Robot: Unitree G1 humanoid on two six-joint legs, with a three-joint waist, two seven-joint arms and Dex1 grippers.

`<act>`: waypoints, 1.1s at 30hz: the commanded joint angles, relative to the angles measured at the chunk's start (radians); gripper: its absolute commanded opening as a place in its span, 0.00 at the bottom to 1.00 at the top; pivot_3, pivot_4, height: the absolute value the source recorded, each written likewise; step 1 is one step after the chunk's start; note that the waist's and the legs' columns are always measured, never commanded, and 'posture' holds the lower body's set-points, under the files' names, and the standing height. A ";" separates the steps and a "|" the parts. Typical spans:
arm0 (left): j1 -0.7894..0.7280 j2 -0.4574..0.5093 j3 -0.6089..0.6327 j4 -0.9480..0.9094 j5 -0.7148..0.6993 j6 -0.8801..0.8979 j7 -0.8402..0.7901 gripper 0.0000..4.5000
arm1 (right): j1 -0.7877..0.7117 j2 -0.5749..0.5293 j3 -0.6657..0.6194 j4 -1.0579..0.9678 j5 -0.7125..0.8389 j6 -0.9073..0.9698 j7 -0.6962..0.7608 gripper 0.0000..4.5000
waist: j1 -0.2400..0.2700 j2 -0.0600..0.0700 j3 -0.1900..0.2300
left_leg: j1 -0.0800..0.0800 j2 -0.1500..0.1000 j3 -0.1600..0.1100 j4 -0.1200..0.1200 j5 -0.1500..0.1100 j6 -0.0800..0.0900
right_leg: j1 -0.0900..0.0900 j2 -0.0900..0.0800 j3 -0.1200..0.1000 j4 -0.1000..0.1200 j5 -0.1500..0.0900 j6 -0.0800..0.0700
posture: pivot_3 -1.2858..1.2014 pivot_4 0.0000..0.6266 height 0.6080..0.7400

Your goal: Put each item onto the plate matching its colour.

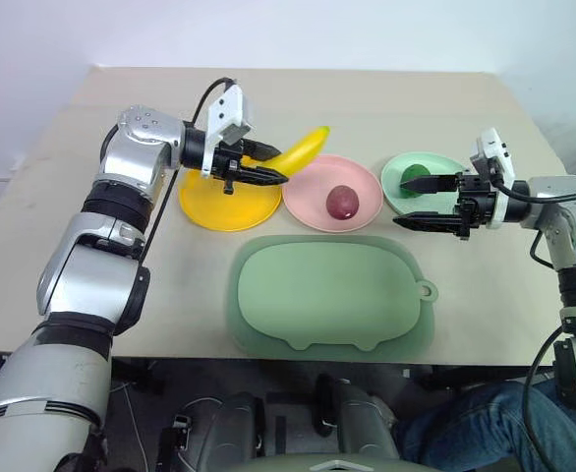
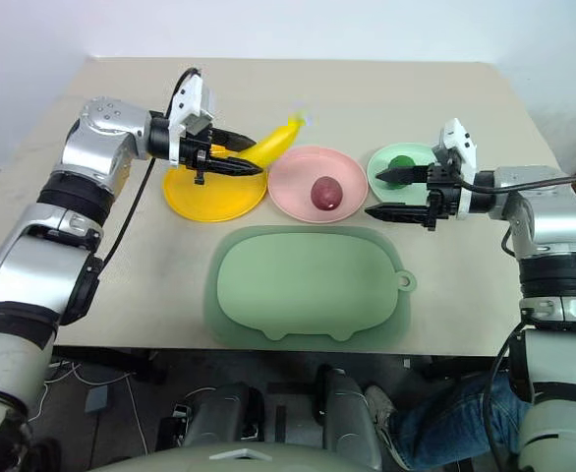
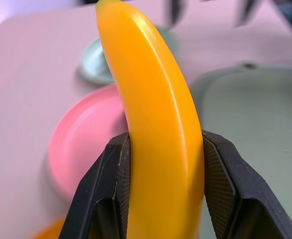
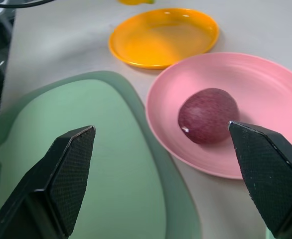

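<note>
Head view: left claw (image 1: 268,177) clamps banana (image 1: 303,149) above yellow plate (image 1: 227,202), tip toward 2 o'clock. Left wrist: grip near one end; banana could pivot, landing on pink plate (image 3: 81,144). Right wrist: right claw (image 4: 173,174) wide, empty.

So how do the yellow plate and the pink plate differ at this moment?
The yellow plate is bare, while the pink plate holds the dark red fruit. The yellow plate's own item, the banana, is gripped in the left tool above it; the pink plate's item already rests on it. Both are round, glossy and similar in size.
</note>
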 commanded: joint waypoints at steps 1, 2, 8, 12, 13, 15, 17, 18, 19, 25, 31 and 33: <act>0.031 0.024 0.052 -0.012 0.045 -0.001 0.031 0.36 | 0.008 -0.035 -0.030 -0.092 0.060 0.038 0.066 1.00 | 0.001 0.000 0.000 | 0.000 0.000 0.000 0.000 0.000 0.000 | 0.000 0.000 0.000 0.000 0.000 0.000 | 0.52 0.24 1.00; 0.038 0.028 0.061 -0.010 0.052 0.013 0.035 0.36 | 0.009 -0.038 -0.033 -0.103 0.073 0.053 0.078 1.00 | 0.001 0.000 0.000 | 0.000 0.000 0.000 0.000 0.001 -0.001 | 0.000 0.000 0.000 0.000 0.000 0.000 | 0.52 0.24 1.00; 0.042 0.056 0.125 0.056 0.113 0.032 0.173 0.36 | 0.008 -0.037 -0.041 -0.125 0.103 0.086 0.083 1.00 | 0.002 0.000 0.000 | 0.000 0.000 0.000 0.000 0.001 -0.002 | 0.000 0.000 0.000 0.000 0.000 0.001 | 0.52 0.24 1.00; 0.092 0.083 0.134 0.056 0.166 0.010 0.246 0.36 | 0.018 -0.037 -0.052 -0.172 0.149 0.110 0.102 1.00 | 0.002 0.000 0.000 | 0.000 0.000 0.000 0.000 0.001 -0.002 | 0.000 0.000 0.000 0.000 0.000 0.001 | 0.52 0.24 1.00; 0.103 0.086 0.135 0.051 0.177 0.006 0.257 0.36 | 0.017 -0.037 -0.048 -0.170 0.141 0.104 0.092 1.00 | 0.002 0.000 0.000 | 0.000 0.000 0.000 0.000 0.001 -0.002 | 0.000 0.000 0.000 0.001 0.000 0.001 | 0.52 0.24 1.00; 0.120 0.091 0.136 0.053 0.195 0.020 0.263 0.36 | 0.014 -0.042 -0.036 -0.161 0.139 0.125 0.087 1.00 | 0.002 0.000 0.000 | 0.000 0.000 0.000 0.000 0.001 -0.003 | 0.000 0.000 0.000 0.001 0.001 0.001 | 0.52 0.24 1.00; 0.127 0.083 0.152 0.072 0.205 0.055 0.322 0.36 | 0.017 -0.041 -0.035 -0.158 0.132 0.112 0.087 1.00 | 0.004 0.000 0.000 | 0.000 0.000 0.001 0.000 0.001 -0.003 | 0.000 0.000 0.000 0.001 0.001 0.001 | 0.52 0.24 1.00; 0.128 0.075 0.161 0.078 0.204 0.084 0.337 0.36 | 0.016 -0.040 -0.037 -0.158 0.132 0.110 0.085 1.00 | 0.004 0.000 0.000 | 0.000 0.000 0.000 0.000 0.001 -0.003 | 0.000 0.000 0.000 0.001 0.001 0.001 | 0.52 0.24 1.00; 0.129 0.070 0.166 0.080 0.203 0.105 0.345 0.36 | 0.014 -0.040 -0.038 -0.157 0.132 0.110 0.084 1.00 | 0.005 0.000 0.000 | 0.000 0.000 0.000 0.000 0.001 -0.002 | 0.000 -0.001 0.000 0.001 0.001 0.001 | 0.52 0.24 1.00; 0.139 0.018 0.173 0.107 0.240 0.152 0.430 0.36 | 0.011 -0.035 -0.037 -0.187 0.147 0.131 0.083 1.00 | 0.005 0.000 0.000 | 0.000 0.000 0.000 0.000 0.001 -0.002 | 0.001 -0.001 0.000 0.000 0.001 0.001 | 0.52 0.24 1.00; 0.131 -0.014 0.191 0.131 0.244 0.214 0.450 0.83 | 0.015 -0.034 -0.038 -0.179 0.141 0.130 0.072 1.00 | 0.003 -0.001 0.000 | 0.000 -0.001 0.000 0.000 0.001 -0.002 | 0.002 -0.001 -0.001 0.000 0.001 0.002 | 0.52 0.24 1.00; 0.120 -0.017 0.177 0.130 0.260 0.207 0.450 1.00 | 0.017 -0.035 -0.038 -0.186 0.146 0.137 0.071 1.00 | 0.002 -0.001 0.000 | 0.000 -0.001 0.000 0.000 0.001 -0.002 | 0.002 -0.001 -0.001 0.000 0.001 0.002 | 0.52 0.24 1.00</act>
